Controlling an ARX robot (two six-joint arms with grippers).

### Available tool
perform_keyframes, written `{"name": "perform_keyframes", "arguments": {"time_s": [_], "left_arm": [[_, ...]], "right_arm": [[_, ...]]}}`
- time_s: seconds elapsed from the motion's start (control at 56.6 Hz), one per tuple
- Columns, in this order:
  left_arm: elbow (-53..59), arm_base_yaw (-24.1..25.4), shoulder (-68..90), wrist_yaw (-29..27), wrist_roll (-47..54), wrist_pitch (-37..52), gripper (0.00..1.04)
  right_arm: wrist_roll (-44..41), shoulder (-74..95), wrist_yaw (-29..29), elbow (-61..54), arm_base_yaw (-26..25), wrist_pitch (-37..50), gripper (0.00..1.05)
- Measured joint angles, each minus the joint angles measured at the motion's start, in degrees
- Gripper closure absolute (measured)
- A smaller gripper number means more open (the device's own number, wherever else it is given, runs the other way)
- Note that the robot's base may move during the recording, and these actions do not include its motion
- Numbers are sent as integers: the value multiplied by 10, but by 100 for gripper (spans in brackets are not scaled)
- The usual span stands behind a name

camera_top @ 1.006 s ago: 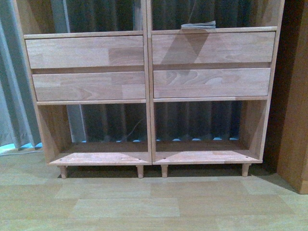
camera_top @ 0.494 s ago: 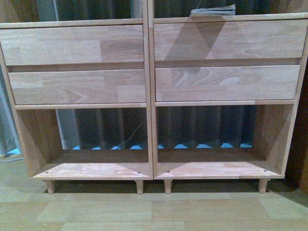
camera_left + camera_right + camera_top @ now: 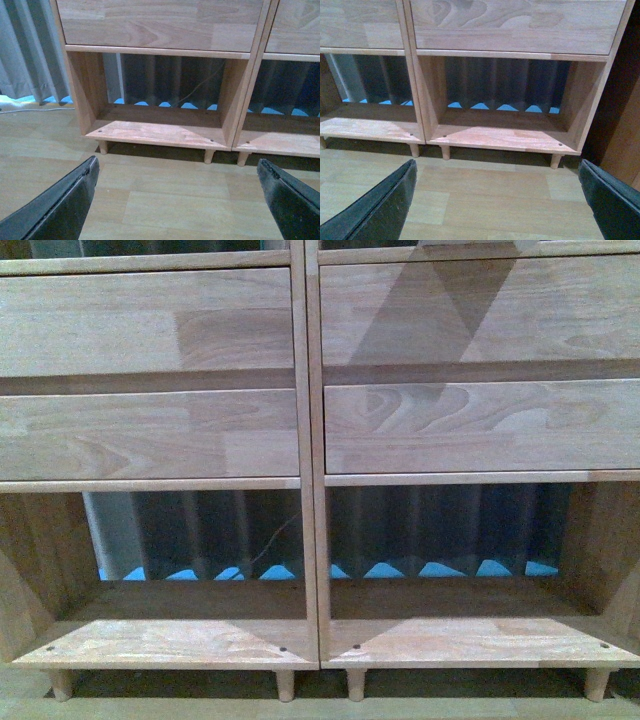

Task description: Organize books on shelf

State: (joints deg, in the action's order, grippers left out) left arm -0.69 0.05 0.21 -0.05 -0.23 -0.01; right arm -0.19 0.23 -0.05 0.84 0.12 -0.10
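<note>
Close up against the pale wood shelf point(image 3: 311, 440), with four plain drawer fronts point(image 3: 150, 325) across the front view and two open bottom bays beneath. Behind the open back, a grey pleated curtain point(image 3: 430, 525) with a strip of blue point(image 3: 440, 570) at its foot and a thin cable point(image 3: 275, 540) hanging in the left bay. Under the bottom boards, short peg legs point(image 3: 285, 685) on a light wood-look floor point(image 3: 165, 200). Just beside the shelf on the right, a darker brown cabinet point(image 3: 625, 125). Only bare floor between the arms and the bays. Left gripper point(image 3: 176, 161) low over the floor before the left bay, jaws spread wide and empty. Right gripper point(image 3: 497, 162) likewise before the right bay, jaws spread wide and empty. Compared with a second ago: much nearer to the shelf, drawers larger, outer side walls and the cabinet cut off by the edges of the front view. Book, then lying flat on the board above the upper right drawer, now past the top of the front view and not seen in either wrist view.
</note>
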Motion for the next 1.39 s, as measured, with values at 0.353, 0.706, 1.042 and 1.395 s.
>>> {"name": "perform_keyframes", "arguments": {"time_s": [0.353, 0.706, 1.042, 1.395], "left_arm": [[0, 0, 0, 0, 0, 0, 7], [0, 0, 0, 0, 0, 0, 7], [0, 0, 0, 0, 0, 0, 7], [0, 0, 0, 0, 0, 0, 7]], "right_arm": [[0, 0, 0, 0, 0, 0, 7], [0, 0, 0, 0, 0, 0, 7], [0, 0, 0, 0, 0, 0, 7], [9, 6, -24, 3, -6, -8, 7]]}}
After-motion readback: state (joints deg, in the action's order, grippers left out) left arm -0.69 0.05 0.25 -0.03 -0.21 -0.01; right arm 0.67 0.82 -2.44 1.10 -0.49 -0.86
